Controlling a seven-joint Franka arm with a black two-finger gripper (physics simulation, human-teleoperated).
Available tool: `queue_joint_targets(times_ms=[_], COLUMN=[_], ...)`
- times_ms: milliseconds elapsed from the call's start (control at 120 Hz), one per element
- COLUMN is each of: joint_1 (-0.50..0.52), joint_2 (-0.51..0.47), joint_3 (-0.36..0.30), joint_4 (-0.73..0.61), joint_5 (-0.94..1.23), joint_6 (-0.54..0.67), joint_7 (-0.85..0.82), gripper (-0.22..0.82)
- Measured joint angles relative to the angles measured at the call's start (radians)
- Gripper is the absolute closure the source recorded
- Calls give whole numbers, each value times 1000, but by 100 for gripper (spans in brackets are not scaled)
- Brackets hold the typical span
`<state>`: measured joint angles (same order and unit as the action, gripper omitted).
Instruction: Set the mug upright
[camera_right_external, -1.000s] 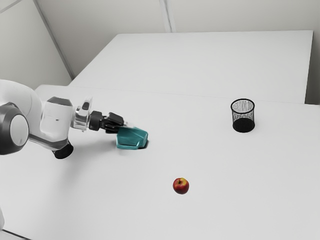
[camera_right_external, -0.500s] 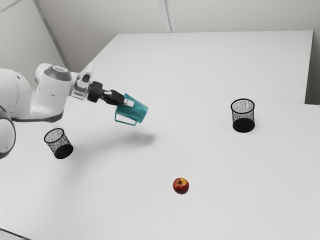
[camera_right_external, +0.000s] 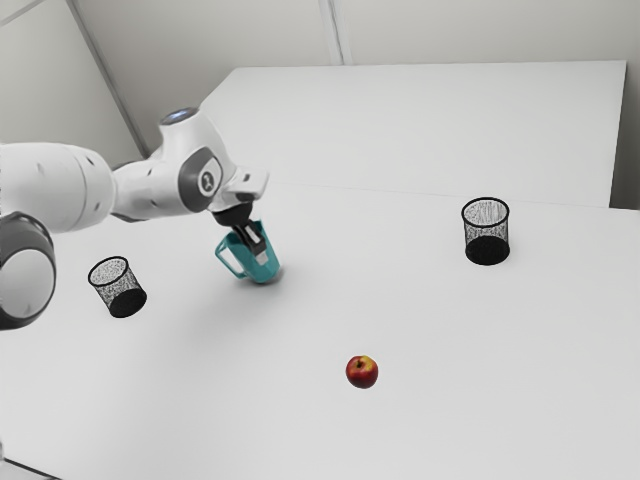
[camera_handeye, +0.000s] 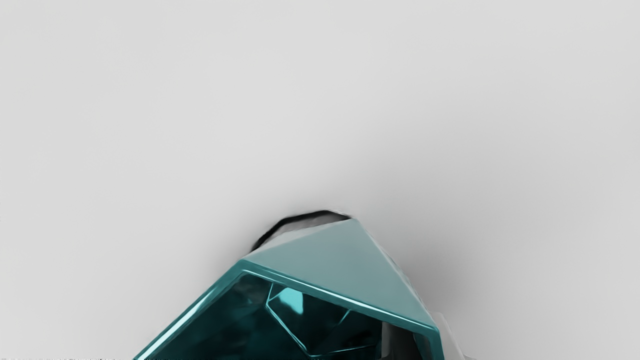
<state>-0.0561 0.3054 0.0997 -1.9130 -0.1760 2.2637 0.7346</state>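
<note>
Held in a tilted pose, not fully upright: the teal mug (camera_right_external: 268, 273), low over the white table (camera_right_external: 440, 360) or on it, exact contact of its base hard to tell. Clamped on the wall of the mug near its rim, with both jaws of the black gripper (camera_right_external: 260, 250): one jaw inside the mouth, the other on the outer side, as seen in the wrist view. Pointed steeply down toward the table in the exterior view, at the end of the white arm (camera_right_external: 205, 180), reaching in from the exterior view's left.

Turned upward at a slant, toward the exterior view's left: the mouth of the mug. On that same side, also the handle (camera_right_external: 228, 266). In the wrist view, a clear look into the dark inner space of the mug, and beyond the rim, a dark curved edge at its base.

Placed between the mug and the exterior view's left border: a black mesh holder (camera_right_external: 127, 303), standing on the table, mouth up. Well apart from the mug, toward the exterior view's right and rather near the table's far edge: a second mesh holder (camera_right_external: 487, 250), also standing. Farther from that edge, between mug and second holder in sideways direction: a red and yellow apple (camera_right_external: 362, 372).
</note>
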Motion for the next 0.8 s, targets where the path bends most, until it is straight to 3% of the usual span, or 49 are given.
queue_joint_targets(times_ms=[225, 400, 533, 700, 800], joint_1=[0, 0, 1, 3, 4], joint_2=[17, 20, 6, -173, -272], joint_3=[0, 0, 0, 2, 4], joint_4=[-8, -6, -1, 15, 129], joint_5=[30, 26, 25, 25, 27], joint_6=[66, 80, 83, 14, -129], joint_7=[-139, -212, -258, -300, -321], gripper=[78, 40, 22, 11, 7])
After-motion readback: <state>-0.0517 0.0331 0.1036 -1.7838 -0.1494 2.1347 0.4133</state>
